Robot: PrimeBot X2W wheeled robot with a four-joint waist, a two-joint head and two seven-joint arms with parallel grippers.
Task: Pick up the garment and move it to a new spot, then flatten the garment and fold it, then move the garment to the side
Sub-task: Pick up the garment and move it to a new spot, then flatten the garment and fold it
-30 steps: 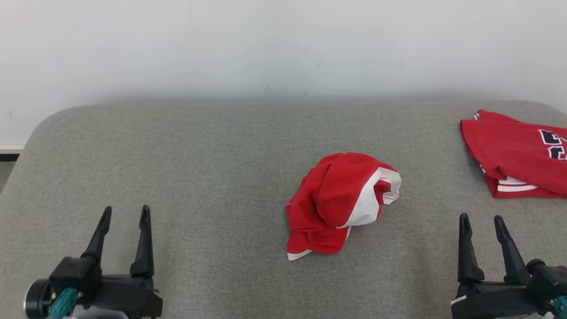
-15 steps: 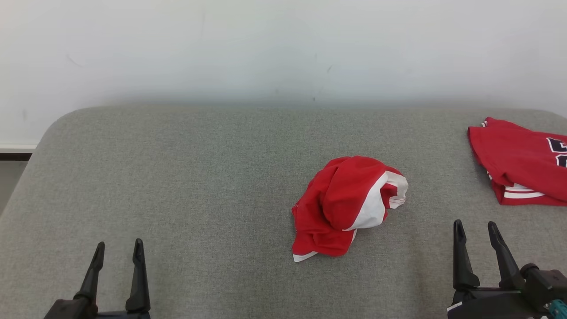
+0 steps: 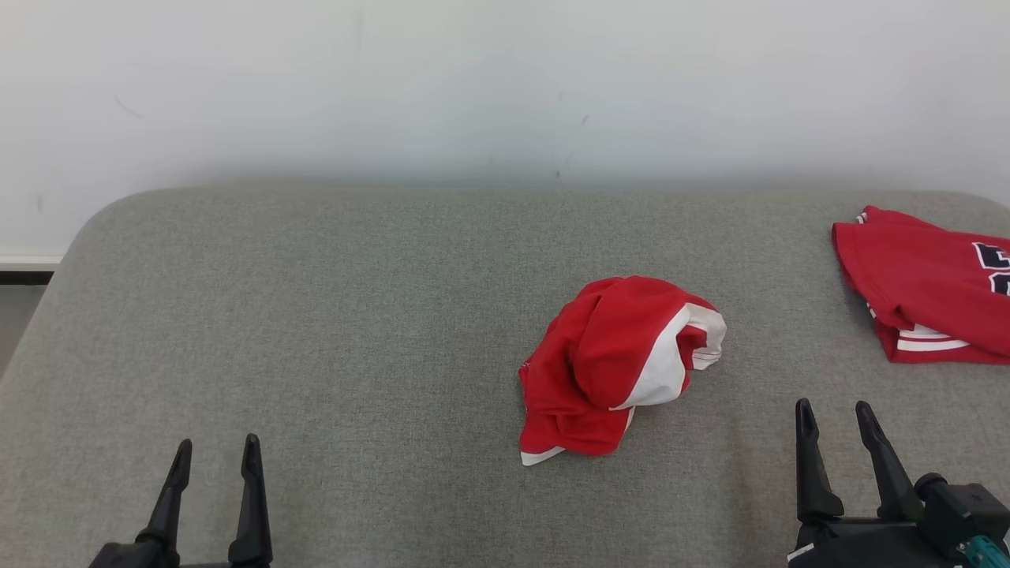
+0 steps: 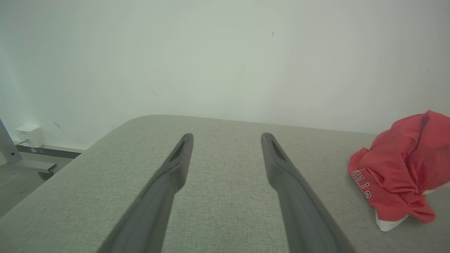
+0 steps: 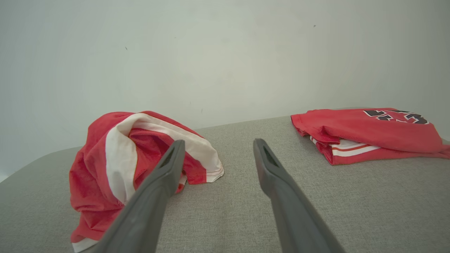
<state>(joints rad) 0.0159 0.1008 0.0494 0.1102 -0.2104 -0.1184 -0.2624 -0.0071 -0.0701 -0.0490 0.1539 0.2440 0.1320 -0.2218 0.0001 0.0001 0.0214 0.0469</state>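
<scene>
Left hand (image 3: pixel 218 442) low at the near-left edge of the grey surface (image 3: pixel 331 315), fingers spread, released, gripping nothing. Right hand (image 3: pixel 833 405) near-right, also spread and released. Crumpled red-and-white garment (image 3: pixel 615 363) lies mid-surface, right of centre, nearer the right hand but apart from it. Wide bare stretch left of the garment, out to the rounded left corner. Folded red jersey (image 3: pixel 923 288) at the far-right edge, well apart from the garment, cut off by the frame. White wall (image 3: pixel 473 79) right behind the far edge.
</scene>
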